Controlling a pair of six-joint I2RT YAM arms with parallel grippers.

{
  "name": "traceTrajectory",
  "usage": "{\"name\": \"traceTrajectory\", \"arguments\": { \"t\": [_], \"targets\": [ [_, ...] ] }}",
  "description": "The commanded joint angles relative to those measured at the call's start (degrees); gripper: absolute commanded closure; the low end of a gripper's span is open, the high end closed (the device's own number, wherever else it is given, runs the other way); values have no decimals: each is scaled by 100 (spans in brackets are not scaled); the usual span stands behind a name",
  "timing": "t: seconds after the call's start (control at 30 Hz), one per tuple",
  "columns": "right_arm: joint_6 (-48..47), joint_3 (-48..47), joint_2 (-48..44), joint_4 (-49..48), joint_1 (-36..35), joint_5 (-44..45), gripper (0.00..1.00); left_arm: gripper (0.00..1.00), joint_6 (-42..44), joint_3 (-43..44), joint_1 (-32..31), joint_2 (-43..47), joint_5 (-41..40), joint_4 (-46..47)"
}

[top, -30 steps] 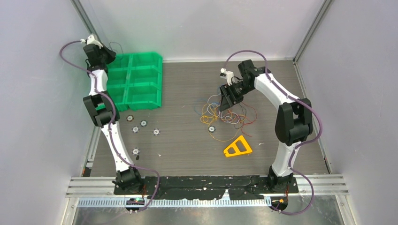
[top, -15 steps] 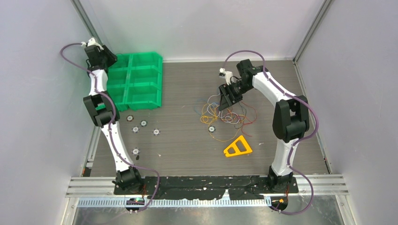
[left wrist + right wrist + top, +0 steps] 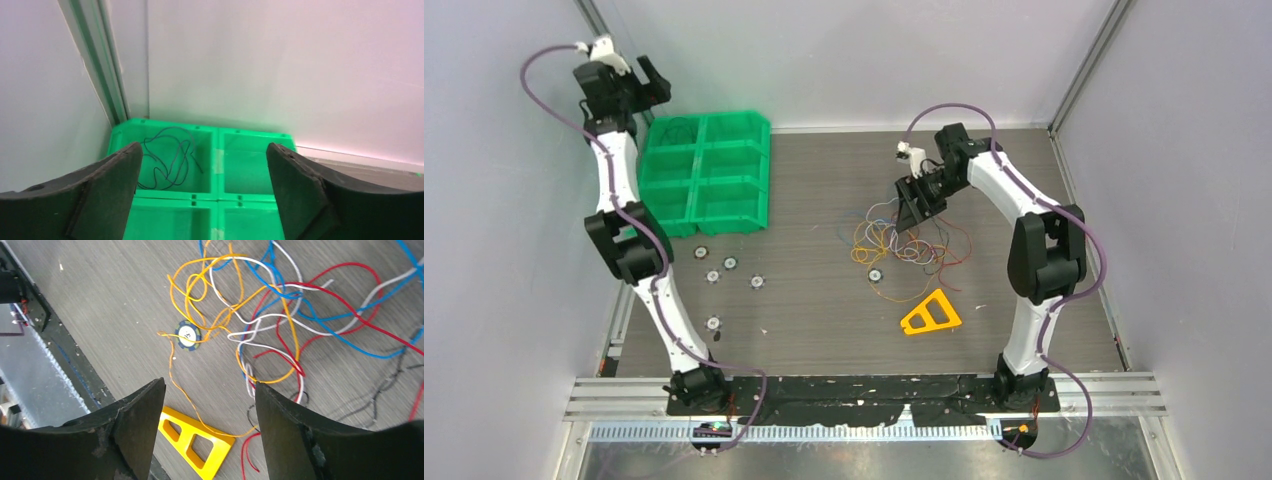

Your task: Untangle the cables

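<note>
The grey wood-grain desk [image 3: 824, 330] carries everything. The left arm [image 3: 619, 190] reaches up over the far-left corner. The left fingers [image 3: 100, 185] are spread wide with nothing between them, above the far end of the tray. The right arm [image 3: 1024, 215] bends in from the right edge toward mid-desk. The right fingers [image 3: 130, 430] are also released, parted and empty, hanging over the tangle.

A green six-compartment bin tray [image 3: 765, 170] sits at the far-left corner of the desk. The loose tangle of cables [image 3: 904, 245], red, orange, blue and white, lies right of the desk's centre. A yellow triangular piece [image 3: 930, 315] lies just nearer than the tangle. One dark cable [image 3: 167, 155] is curled in the tray's far-left compartment. A blue-rimmed chip [image 3: 187, 335] sits at the tangle's near edge, orange strands crossing it. Several small discs [image 3: 730, 263] are scattered near the tray's near side.
</note>
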State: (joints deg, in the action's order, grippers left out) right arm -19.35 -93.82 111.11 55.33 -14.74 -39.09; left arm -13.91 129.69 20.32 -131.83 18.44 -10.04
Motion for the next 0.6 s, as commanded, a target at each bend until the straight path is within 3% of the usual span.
{"name": "traceTrajectory", "arguments": {
  "t": [0.0,0.1,0.2,0.27,0.33,0.47,0.57],
  "targets": [
    [-435,-168,-621,167,116,509,26,1,1267,-183,-328,1665,535,-949],
    [-697,-49,-822,387,148,956,24,0,2192,-723,-583,2617,1113,-1957],
    [-902,222,-982,597,366,854,24,0,2759,-1362,-966,3333,1956,-3230],
    [-919,408,-1119,620,499,765,23,0,3561,-1574,-1454,3552,2406,-4579],
    [-914,611,-1175,634,545,718,23,0,3862,-2467,-2134,3901,2514,-5103],
    [-695,1050,-1160,292,557,704,24,1,3488,-4944,-3685,4818,1888,-3289],
    [-438,1147,-1024,-33,541,606,26,3,2984,-5805,-4759,4725,1732,-2291]
  ]
}}
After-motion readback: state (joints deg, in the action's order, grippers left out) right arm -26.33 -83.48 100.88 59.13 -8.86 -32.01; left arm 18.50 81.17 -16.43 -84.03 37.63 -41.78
